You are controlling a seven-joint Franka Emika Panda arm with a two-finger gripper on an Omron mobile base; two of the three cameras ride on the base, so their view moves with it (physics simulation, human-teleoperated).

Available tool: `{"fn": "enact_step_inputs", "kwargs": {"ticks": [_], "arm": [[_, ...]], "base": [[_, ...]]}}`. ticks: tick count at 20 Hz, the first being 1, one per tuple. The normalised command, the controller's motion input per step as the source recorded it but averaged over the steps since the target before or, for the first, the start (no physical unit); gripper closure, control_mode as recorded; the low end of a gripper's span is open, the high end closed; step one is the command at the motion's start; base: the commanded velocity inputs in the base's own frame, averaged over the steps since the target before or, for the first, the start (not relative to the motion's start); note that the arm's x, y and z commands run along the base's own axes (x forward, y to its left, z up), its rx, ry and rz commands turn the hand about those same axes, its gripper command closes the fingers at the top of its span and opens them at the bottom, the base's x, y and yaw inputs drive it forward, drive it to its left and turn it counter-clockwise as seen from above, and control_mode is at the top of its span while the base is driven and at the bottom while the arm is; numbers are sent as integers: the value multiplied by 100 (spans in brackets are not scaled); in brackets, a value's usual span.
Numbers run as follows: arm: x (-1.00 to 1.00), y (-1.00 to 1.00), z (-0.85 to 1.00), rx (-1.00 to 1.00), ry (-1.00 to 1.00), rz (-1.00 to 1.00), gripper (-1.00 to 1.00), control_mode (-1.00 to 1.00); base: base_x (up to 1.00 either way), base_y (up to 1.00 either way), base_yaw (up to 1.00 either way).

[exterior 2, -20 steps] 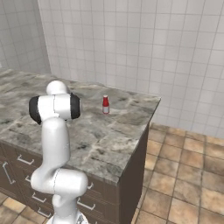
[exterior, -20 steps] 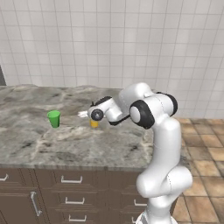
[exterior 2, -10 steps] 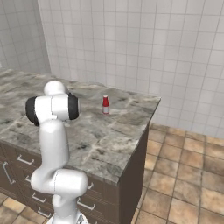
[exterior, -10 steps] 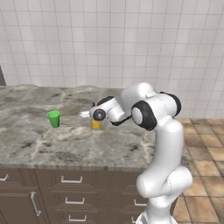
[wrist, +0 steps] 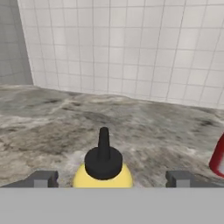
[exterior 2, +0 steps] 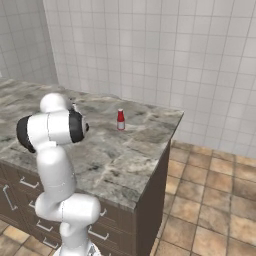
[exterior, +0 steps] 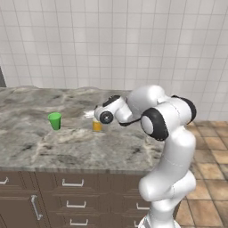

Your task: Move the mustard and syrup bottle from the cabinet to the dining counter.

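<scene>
- Our gripper (wrist: pixel 106 178) has spread wide and is drawing back, holding nothing.
- The mustard (wrist: pixel 103 165) now stands on the bench (exterior: pixel 67 142); syrup comes next, we judge.

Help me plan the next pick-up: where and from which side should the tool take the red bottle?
Grip the red bottle around its wider lower body, below the narrow red top, coming in level from the open counter side. It stands upright and alone on the dining counter, with the tiled wall behind it.

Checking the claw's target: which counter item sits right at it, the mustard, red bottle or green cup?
The mustard, yellow with a dark nozzle, between the claw's fingertips.
</scene>
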Motion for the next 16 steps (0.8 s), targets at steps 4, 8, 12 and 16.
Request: {"fn": "enact_step_inputs", "kwargs": {"ticks": [4,8,12,16], "arm": [[-58,0,86,9,-13,0,-100,-100],[-72,0,100,11,-12,0,-100,-100],[-78,-1,100,11,-7,0,-100,-100],[-80,-3,100,7,0,0,-100,-100]], "base": [[0,0,0],[0,0,0],[0,0,0],[0,0,0]]}}
